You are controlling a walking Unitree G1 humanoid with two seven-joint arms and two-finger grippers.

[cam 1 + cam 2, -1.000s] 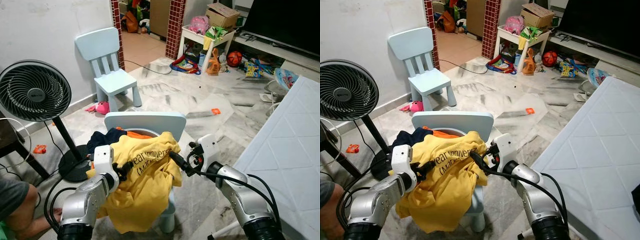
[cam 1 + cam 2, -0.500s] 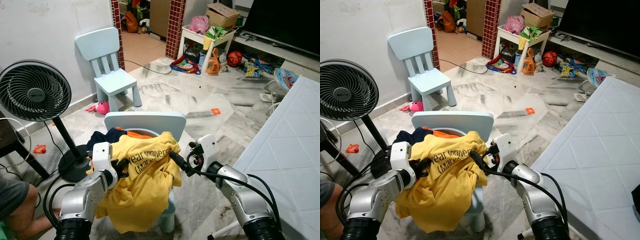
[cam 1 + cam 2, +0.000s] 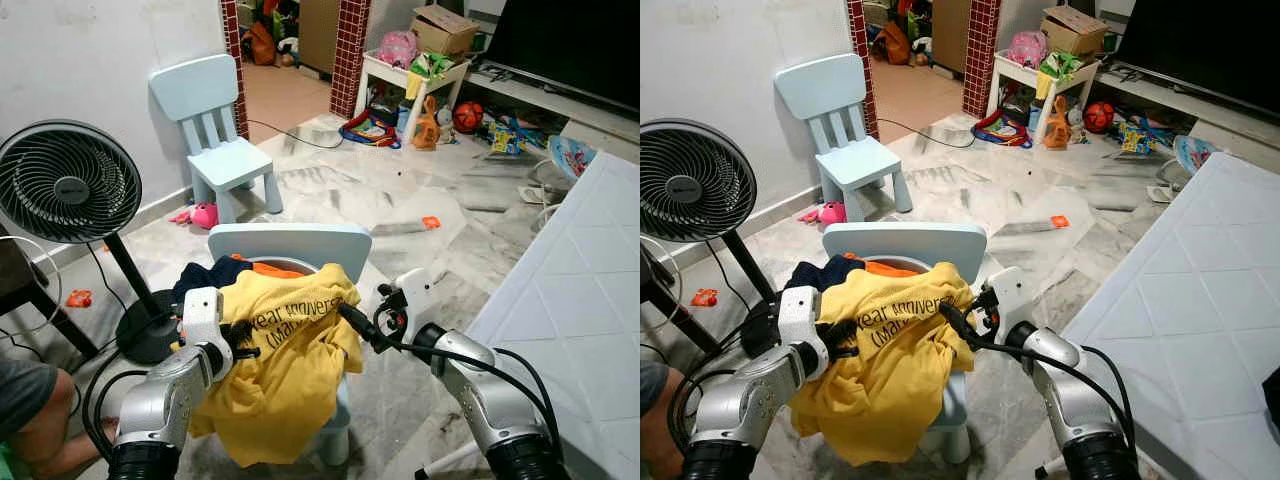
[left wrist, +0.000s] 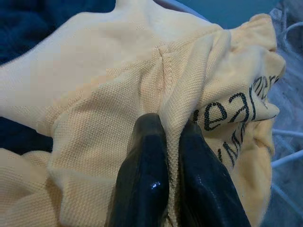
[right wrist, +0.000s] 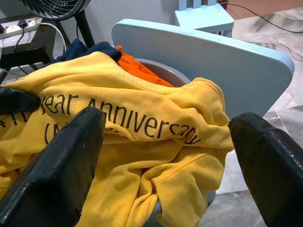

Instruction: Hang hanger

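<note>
Left eye view: a yellow cotton T-shirt with dark printed lettering (image 3: 285, 370) is draped over the seat of a small pale-blue plastic child's chair (image 3: 290, 245), its length hanging down the front edge toward the marbled floor. The left gripper (image 3: 243, 338) has a fold of the shirt pinched near its left side. The right gripper (image 3: 352, 322) reaches toward the shirt's right edge. Dark-blue and orange garments (image 3: 225, 272) lie under the shirt, mostly covered. A black pedestal fan (image 3: 68, 183) stands to the left.

Right eye view: the lettered band runs across the chair, left to right.

Left wrist view: both black fingers (image 4: 147, 175) press together on a ridge of yellow fabric; the print is cut off.

Right wrist view: the two fingers (image 5: 57, 170) stand wide apart, nothing between them, framing the shirt and chair back. I cannot make out a hanger.
</note>
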